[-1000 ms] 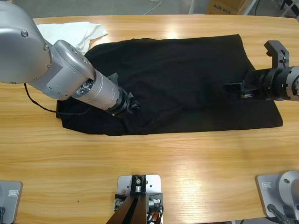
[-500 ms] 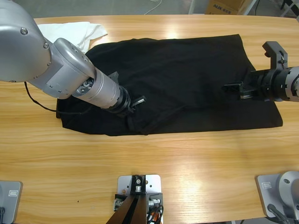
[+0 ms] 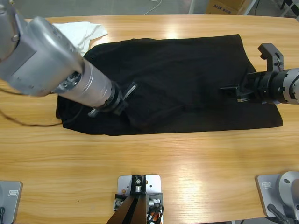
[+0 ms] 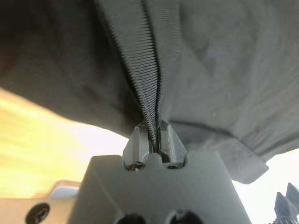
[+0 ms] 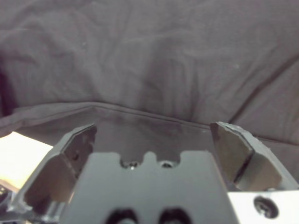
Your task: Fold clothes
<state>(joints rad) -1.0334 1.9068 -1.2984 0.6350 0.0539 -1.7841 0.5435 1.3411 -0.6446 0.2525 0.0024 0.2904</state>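
The clothes, a black T-shirt [image 3: 187,74], lie spread across the table's middle. In the left wrist view my left gripper [image 4: 154,135] is shut on a ribbed fold of the black fabric [image 4: 140,56], which rises from between the jaws. From above, that left gripper [image 3: 125,93] sits over the shirt's left part, where the cloth bunches up. Reaching in from the right, my right gripper [image 3: 231,89] hovers over the shirt's right part. Its jaws stand wide apart in the right wrist view, with only the flat black fabric [image 5: 149,60] beyond the gripper [image 5: 152,135].
A crumpled white garment [image 3: 81,30] lies at the back left, touching the shirt's corner. A thin black cable [image 3: 28,123] runs over the wood at the left. A cardboard box [image 3: 224,7] stands beyond the table's far edge.
The left arm has swung up and to the left, its gripper turning and drawing the pinched fabric with it. The right gripper has crept a little leftward over the shirt.
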